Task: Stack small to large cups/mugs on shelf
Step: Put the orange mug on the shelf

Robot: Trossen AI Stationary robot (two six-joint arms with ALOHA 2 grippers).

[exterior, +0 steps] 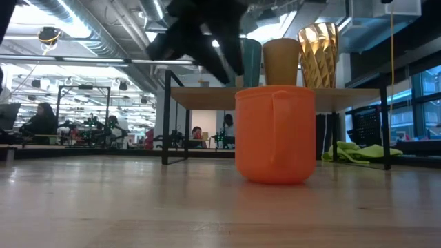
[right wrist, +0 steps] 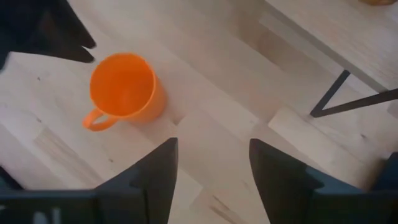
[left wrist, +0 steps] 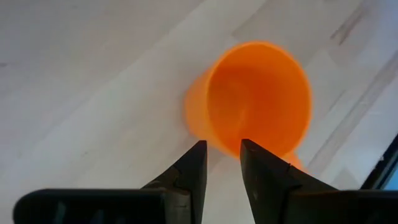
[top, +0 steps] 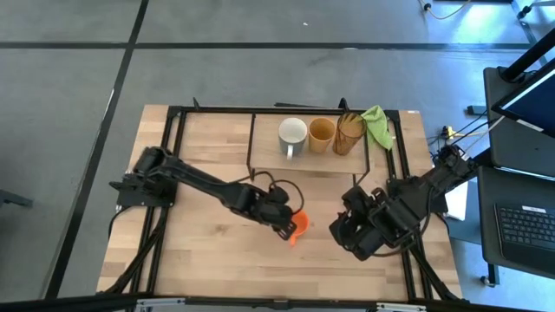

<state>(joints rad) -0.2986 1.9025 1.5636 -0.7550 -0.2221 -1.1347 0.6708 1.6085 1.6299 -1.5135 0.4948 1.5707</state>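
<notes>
The small orange cup [top: 300,227] stands upright on its base on the wooden tabletop, mouth up; it also shows in the low view [exterior: 275,134] and the right wrist view [right wrist: 124,87]. My left gripper [left wrist: 217,146] hovers just above the cup's left rim, its fingers a little apart and pointing down; the low view [exterior: 231,65] shows it clear of the cup. My right gripper [right wrist: 213,149] is partly open and empty, to the right of the cup. The white mug [top: 292,137], the tan-yellow mug [top: 322,134] and the amber tumbler [top: 349,133] stand in a row on the shelf [top: 269,156].
A green cloth [top: 377,126] lies at the shelf's right end, beside the tumbler. The shelf's black legs [exterior: 166,117] stand on the tabletop behind the orange cup. Bare tabletop [top: 208,251] lies toward the near left. People show in the room beyond.
</notes>
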